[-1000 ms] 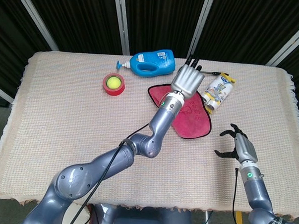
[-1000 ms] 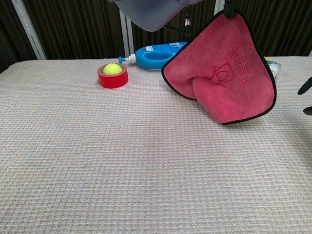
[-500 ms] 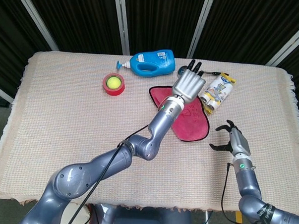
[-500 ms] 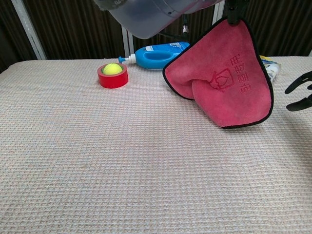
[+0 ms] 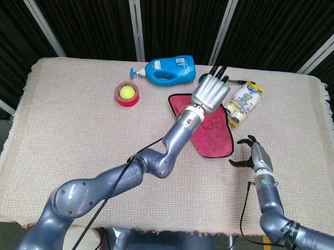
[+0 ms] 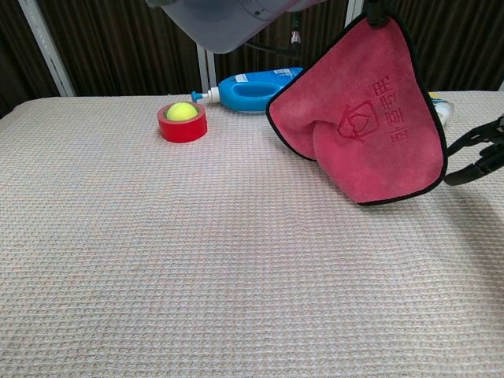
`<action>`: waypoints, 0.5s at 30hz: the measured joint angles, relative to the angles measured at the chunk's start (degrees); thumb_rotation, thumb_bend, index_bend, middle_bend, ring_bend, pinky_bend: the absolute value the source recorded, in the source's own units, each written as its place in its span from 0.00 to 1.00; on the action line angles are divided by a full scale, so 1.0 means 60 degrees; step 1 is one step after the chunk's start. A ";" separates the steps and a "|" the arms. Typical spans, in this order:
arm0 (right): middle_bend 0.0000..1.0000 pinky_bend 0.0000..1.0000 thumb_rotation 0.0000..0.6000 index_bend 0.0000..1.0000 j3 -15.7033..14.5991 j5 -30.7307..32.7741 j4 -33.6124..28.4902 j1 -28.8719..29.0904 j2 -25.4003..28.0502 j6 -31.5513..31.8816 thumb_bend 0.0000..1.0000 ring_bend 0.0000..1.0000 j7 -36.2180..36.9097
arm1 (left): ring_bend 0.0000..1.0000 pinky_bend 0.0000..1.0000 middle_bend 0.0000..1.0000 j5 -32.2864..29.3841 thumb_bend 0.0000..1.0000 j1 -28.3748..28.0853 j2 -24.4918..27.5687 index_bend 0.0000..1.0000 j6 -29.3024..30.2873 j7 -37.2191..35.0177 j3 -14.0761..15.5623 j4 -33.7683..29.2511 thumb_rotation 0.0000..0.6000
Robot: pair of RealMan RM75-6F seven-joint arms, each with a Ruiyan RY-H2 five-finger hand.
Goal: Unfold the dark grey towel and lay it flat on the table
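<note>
Towel (image 6: 364, 126) status: mine reads pink-red with a black edge and some printed logo on it, not dark grey, but it's the only cloth in sight so I'm treating it as the one. Right now it hangs in the air from my left hand (image 5: 210, 94), which pinches it by its top corner over the far-right part of the tabletop (image 5: 71, 154). In the chest view it hangs as a drooping diamond with a fold bulging across the lower left, so it's not fully opened out. I'd call this roughly the halfway mark: picked up and partly shaken loose, still needs the fold pulled open and the whole thing laid down flat.

My right hand (image 5: 251, 157) sits low just beside the towel's lower right edge, fingers (image 6: 480, 150) spread and curved, holding nothing. My guess is it grabs a free corner next so I can stretch the cloth between both hands.

Surface is a beige waffle-weave cover with a frayed fringe. Also on it: a blue detergent bottle (image 5: 169, 69) lying on its side at the back, a red tape roll (image 5: 127, 94) with a yellow-green ball (image 5: 126, 91) sitting in it, and a yellow and white packet (image 5: 243, 103) just right of my left hand. Dark curtains with pale metal poles behind.
</note>
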 measured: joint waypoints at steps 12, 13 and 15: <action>0.07 0.04 1.00 0.39 0.0096 0.0226 0.0037 0.0377 -0.0445 0.0274 0.24 0.00 -0.0143 | 0.00 0.03 0.21 -0.0047 0.42 0.0050 0.0037 0.72 0.0040 -0.0069 0.0097 -0.0140 1.00; 0.07 0.04 1.00 0.39 0.0099 0.0257 0.0100 0.0400 -0.0487 0.0259 0.24 0.00 -0.0144 | 0.00 0.03 0.21 -0.0040 0.42 0.0056 0.0055 0.72 0.0041 -0.0071 0.0108 -0.0159 1.00; 0.07 0.04 1.00 0.39 0.0117 0.0338 0.0257 0.0460 -0.0592 0.0197 0.24 0.00 -0.0135 | 0.00 0.03 0.21 -0.0025 0.42 0.0069 0.0094 0.73 0.0055 -0.0094 0.0121 -0.0205 1.00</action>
